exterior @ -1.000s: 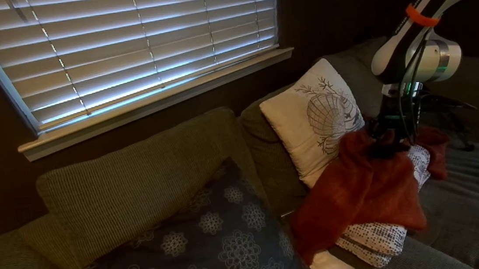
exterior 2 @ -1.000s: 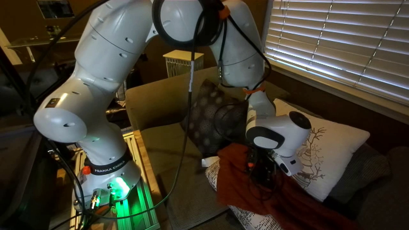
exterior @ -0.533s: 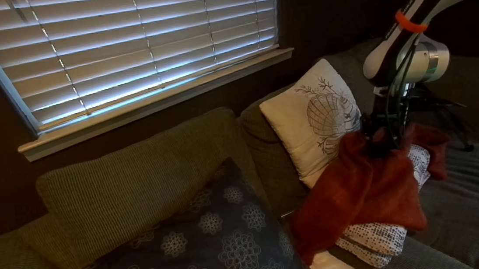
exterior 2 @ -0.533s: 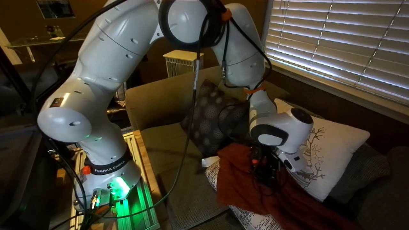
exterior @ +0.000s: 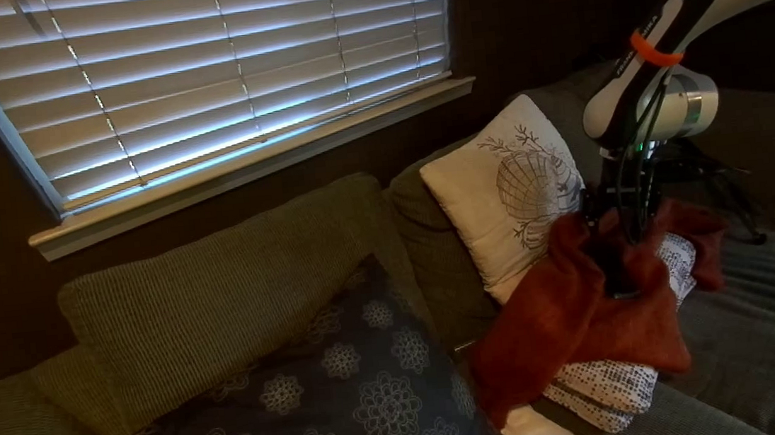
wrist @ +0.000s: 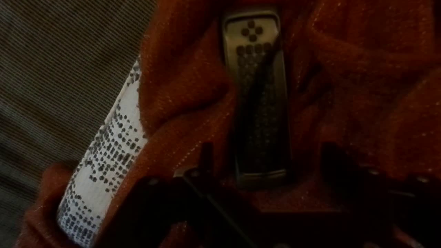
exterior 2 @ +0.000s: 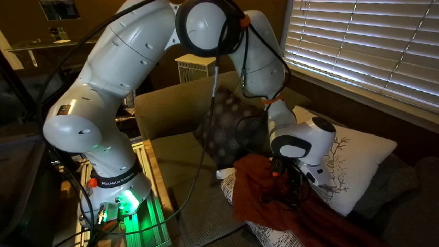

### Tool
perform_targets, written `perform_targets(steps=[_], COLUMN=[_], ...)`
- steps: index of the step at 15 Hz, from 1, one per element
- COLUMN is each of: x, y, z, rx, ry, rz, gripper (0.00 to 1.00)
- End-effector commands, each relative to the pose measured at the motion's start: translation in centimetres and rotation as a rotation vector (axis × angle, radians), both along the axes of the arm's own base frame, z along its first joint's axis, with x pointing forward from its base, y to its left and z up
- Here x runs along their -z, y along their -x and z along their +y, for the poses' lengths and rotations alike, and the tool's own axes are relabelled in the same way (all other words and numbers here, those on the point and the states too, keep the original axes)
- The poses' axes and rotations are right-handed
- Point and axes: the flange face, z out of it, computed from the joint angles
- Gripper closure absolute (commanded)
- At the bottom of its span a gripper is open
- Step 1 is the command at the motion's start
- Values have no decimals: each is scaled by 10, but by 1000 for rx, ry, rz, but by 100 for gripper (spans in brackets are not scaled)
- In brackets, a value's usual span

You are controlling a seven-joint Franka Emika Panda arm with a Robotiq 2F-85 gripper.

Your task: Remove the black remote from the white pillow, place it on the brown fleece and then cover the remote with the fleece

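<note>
The dark remote [wrist: 256, 89] with a lighter button end lies face up on the reddish-brown fleece [wrist: 186, 100] in the wrist view. My gripper [wrist: 267, 146] is open there. Its fingers stand apart at either side of the remote's near end, with gaps, not touching it. The fleece is rumpled and shows in both exterior views [exterior: 583, 326] [exterior 2: 253, 195]. There my gripper [exterior: 613, 230] is low over it, and a dark shape [exterior: 619, 270] beneath looks like the remote. The white pillow [exterior: 533, 182] with a shell print leans on the sofa back, also in an exterior view [exterior 2: 356, 161].
The fleece lies over a white cushion with dark dots [exterior: 613, 380], also in the wrist view [wrist: 106, 148]. A dark flowered pillow [exterior: 347, 392] lies on the sofa [exterior 2: 181, 168]. A window sill [exterior: 254, 166] runs behind. Cables [exterior 2: 209, 133] hang from the arm.
The arm has moved a little toward the shell-print pillow and slightly down, slowing lately. A dark shape now shows lower on the fleece beneath the gripper. The fleece looks nearly unchanged.
</note>
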Motion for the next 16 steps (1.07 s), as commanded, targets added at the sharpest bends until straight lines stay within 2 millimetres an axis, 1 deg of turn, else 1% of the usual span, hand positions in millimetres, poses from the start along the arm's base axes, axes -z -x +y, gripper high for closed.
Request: perform_targets(steps=[1, 4, 6, 12, 13, 16], x=[-4, -12, -21, -51, -52, -46], y=[-9, -12, -17, -32, -35, -44], z=[-1, 1, 7, 37, 40, 46], rx=[5, -2, -25, -96, -103, -125], ry=[30, 26, 11, 1, -4, -42], rz=[7, -26, -65, -140, -149, -154], gripper=[0, 0, 0, 0, 0, 0])
